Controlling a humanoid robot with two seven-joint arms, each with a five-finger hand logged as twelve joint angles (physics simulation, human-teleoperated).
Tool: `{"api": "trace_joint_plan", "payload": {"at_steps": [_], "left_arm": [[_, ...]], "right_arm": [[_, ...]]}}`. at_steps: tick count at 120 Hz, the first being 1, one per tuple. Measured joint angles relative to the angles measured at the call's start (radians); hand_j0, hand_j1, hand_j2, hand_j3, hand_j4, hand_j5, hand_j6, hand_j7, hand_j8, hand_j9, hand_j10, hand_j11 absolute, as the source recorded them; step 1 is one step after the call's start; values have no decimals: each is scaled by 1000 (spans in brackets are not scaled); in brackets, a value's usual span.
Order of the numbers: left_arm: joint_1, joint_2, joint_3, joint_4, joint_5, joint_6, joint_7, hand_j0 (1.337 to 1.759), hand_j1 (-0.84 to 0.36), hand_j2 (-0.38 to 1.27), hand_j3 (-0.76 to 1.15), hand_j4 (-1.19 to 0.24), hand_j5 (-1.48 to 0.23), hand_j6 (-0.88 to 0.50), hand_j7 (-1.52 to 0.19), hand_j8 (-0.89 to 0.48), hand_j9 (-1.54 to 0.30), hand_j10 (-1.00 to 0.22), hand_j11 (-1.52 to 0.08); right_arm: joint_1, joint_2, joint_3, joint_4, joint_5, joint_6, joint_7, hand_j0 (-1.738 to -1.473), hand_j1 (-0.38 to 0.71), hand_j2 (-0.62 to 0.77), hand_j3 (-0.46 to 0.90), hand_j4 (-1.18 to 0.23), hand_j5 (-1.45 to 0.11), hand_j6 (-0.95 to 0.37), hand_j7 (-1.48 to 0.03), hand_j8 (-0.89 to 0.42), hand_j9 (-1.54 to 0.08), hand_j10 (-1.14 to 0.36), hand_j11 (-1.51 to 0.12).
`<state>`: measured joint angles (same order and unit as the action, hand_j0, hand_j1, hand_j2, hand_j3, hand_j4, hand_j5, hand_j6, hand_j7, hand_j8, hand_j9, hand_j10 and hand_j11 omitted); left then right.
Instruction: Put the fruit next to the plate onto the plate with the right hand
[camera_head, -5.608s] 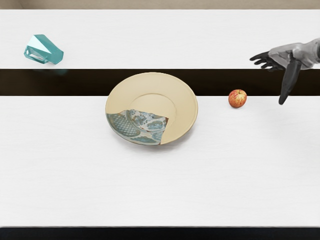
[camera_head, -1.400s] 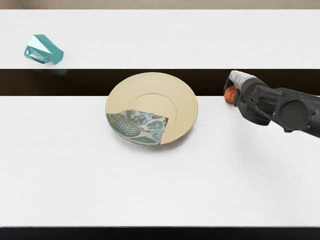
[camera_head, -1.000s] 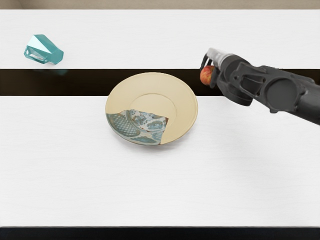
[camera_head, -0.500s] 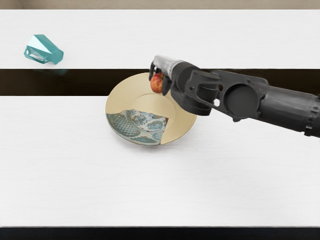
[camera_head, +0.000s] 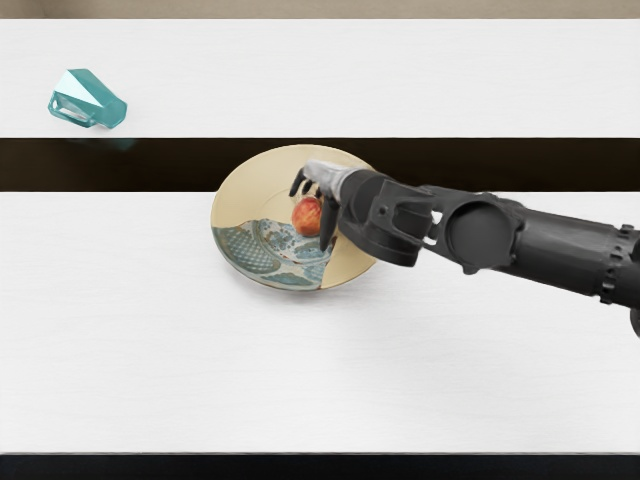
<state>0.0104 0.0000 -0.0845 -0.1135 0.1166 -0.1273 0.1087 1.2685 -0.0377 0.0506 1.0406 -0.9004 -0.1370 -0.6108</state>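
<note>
Right hand: the right hand (camera_head: 323, 196) hangs over the middle of the plate, its pale grey back turned up and its dark fingers (camera_head: 298, 186) pointing toward the picture's left
Grip: the fingers have opened away from the apple, one dark digit to its right and others above it, so the hand has let go of the fruit
Apple: the red and yellow apple (camera_head: 307, 215) is inside the plate's rim, over the central well, just above the patterned wedge
Plate: the plate (camera_head: 250, 185) is round and cream coloured, with a blue-grey patterned sector on its lower left part; its right-hand rim is hidden behind the wrist
Right arm: the right arm (camera_head: 540, 245) is dark grey and comes in from the picture's right edge, crossing the surface at a slant up to the plate
Surface: the white surface (camera_head: 300, 360) carries the plate, whose far edge overlaps a dark band (camera_head: 500, 165) running across the picture
Other item: a teal container (camera_head: 86, 100) lies tipped on the far white strip at upper left, well apart from the plate and the hand
</note>
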Motion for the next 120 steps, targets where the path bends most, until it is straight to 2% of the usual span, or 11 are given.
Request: {"api": "trace_joint_plan", "payload": {"at_steps": [8, 17, 28, 39, 56, 67, 76, 95, 120], "left_arm": [[-1, 0, 0, 0, 0, 0, 0, 1658, 339, 2, 0, -9, -11, -9, -11, -9, -11, -8, -11], [-1, 0, 0, 0, 0, 0, 0, 1658, 339, 2, 0, -9, -11, -9, -11, -9, -11, -8, -11], [0, 0, 0, 0, 0, 0, 0, 1658, 339, 2, 0, -9, -11, -9, -11, -9, -11, -8, -11], [0, 0, 0, 0, 0, 0, 0, 1658, 339, 2, 0, -9, -11, -9, -11, -9, -11, -8, -11], [0, 0, 0, 0, 0, 0, 0, 1658, 339, 2, 0, -9, -11, -9, -11, -9, -11, -9, -11], [0, 0, -1, -1, 0, 0, 0, 1658, 339, 2, 0, -9, -11, -9, -11, -9, -11, -9, -11], [0, 0, 0, -1, 0, 0, 0, 1658, 339, 2, 0, -9, -11, -9, -11, -9, -11, -9, -11], [0, 0, 0, -2, 1, 0, 0, 1658, 339, 2, 0, -9, -11, -9, -11, -9, -11, -8, -11], [-3, 0, 0, -2, 2, 0, -1, 1658, 339, 2, 0, -9, -11, -9, -11, -9, -11, -9, -11]], "right_arm": [[1, -10, 42, 13, 20, 18, 0, -1654, -119, 35, 0, -241, -443, -132, -430, -144, -446, -348, -448], [9, -49, 93, 63, 31, 40, 0, -1655, -190, 25, 0, -167, -307, -92, -298, -101, -309, -241, -310], [16, -114, 155, 128, 69, 109, 0, -1656, -248, 16, 0, -107, -196, -60, -190, -65, -197, -154, -198], [3, -202, 250, 170, 140, 275, 0, -1657, -284, 10, 0, -69, -125, -39, -121, -42, -126, -99, -126], [-34, -429, 360, 194, 338, 603, 0, -1657, -317, 5, 0, -35, -63, -21, -61, -22, -63, -50, -63], [-94, -582, 427, 199, 424, 688, 0, -1658, -329, 4, 0, -23, -40, -14, -39, -15, -40, -32, -40], [-165, -668, 502, 198, 454, 719, 0, -1658, -335, 3, 0, -16, -28, -10, -27, -10, -28, -23, -28], [-277, -756, 629, 188, 480, 742, 0, -1658, -343, 2, 0, -8, -13, -6, -12, -6, -13, -11, -13], [-322, -817, 681, 183, 537, 747, 0, -1658, -347, 1, 0, -4, -5, -4, -4, -3, -5, -5, -5]]}}
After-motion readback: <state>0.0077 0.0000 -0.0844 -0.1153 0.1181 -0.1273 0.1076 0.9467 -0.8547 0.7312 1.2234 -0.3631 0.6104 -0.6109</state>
